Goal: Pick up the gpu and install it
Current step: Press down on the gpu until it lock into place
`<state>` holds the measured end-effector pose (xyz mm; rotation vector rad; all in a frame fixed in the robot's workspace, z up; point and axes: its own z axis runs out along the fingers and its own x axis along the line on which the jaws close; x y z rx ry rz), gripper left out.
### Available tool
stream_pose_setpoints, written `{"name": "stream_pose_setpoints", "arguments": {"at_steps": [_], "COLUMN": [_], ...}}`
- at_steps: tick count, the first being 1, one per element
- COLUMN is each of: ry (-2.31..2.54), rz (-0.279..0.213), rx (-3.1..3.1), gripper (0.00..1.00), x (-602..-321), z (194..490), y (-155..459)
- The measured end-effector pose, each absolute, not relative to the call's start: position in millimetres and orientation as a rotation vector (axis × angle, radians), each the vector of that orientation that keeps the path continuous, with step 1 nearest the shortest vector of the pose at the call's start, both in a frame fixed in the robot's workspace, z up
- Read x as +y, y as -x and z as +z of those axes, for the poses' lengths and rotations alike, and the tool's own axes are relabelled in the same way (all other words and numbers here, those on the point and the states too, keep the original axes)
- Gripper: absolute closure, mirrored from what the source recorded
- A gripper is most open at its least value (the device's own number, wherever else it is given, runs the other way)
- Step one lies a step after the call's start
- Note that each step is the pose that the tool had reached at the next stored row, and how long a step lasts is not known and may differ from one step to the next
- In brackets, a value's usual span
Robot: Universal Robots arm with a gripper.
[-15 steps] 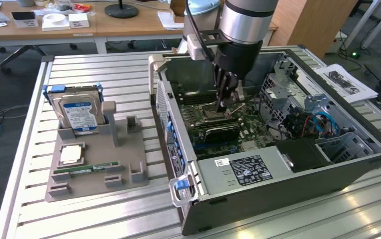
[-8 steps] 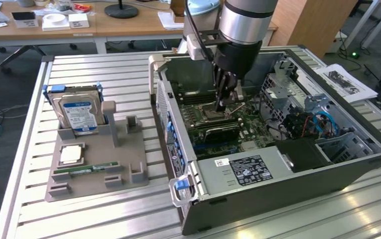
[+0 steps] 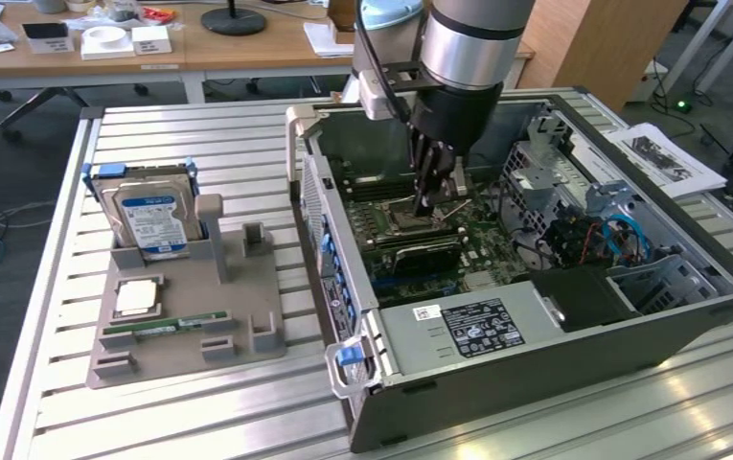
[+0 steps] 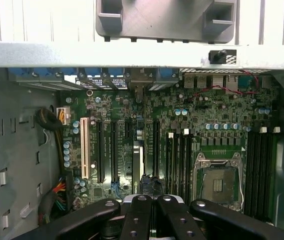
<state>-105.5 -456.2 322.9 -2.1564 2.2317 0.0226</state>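
Observation:
The gpu (image 3: 423, 256) is a dark flat card standing on edge on the motherboard inside the open computer case (image 3: 340, 287). In the wrist view it appears edge-on as a thin strip (image 4: 138, 165) among the expansion slots. My gripper (image 3: 427, 203) reaches down into the case just above the card, near the CPU socket (image 4: 216, 182). Its black fingers (image 4: 138, 215) are pressed together, and the gripper (image 4: 151, 199) is shut with nothing visible between the tips. I cannot tell whether the tips touch the card.
A grey parts tray (image 3: 174, 355) lies at the exterior view's left of the case. It holds a hard drive (image 3: 148, 220) with a blue label, a green RAM stick (image 3: 168, 327) and a CPU chip (image 3: 136, 297). Drive cages and cables (image 3: 596, 230) crowd the case's right side.

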Motion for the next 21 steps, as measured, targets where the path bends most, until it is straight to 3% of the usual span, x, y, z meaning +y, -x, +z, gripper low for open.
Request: {"name": "stream_pose_setpoints", "arguments": {"at_steps": [21], "ry": [2.156], "rz": [0.023], "rx": [2.232], "gripper": [0.89], "x": [-456.2], "z": [315.0], "y": [105.5]}}
